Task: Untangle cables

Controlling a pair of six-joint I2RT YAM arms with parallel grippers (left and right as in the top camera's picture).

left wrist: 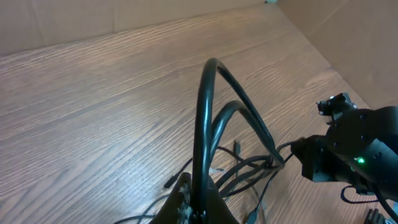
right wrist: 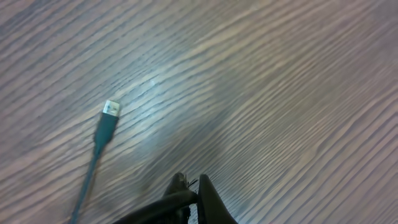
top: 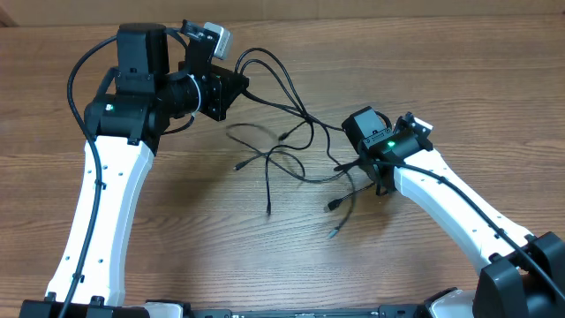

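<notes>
the left gripper (left wrist: 194, 206) pinches a loop of the cables (top: 267, 181), raised off the table (top: 199, 234); the right gripper (right wrist: 193, 199) is clamped on another strand at the tangle's right edge.

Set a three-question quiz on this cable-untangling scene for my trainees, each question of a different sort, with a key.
1. True or false: the left gripper holds cables that rise in loops above the table.
2. In the right wrist view, the silver-tipped plug lies: A) flat on the bare table; B) inside a box; C) on a plate.
3. Fill in: seen from overhead, most of the loose cables lie ___ the left gripper and the right gripper.

Key: 1 true; 2 A; 3 between.
</notes>
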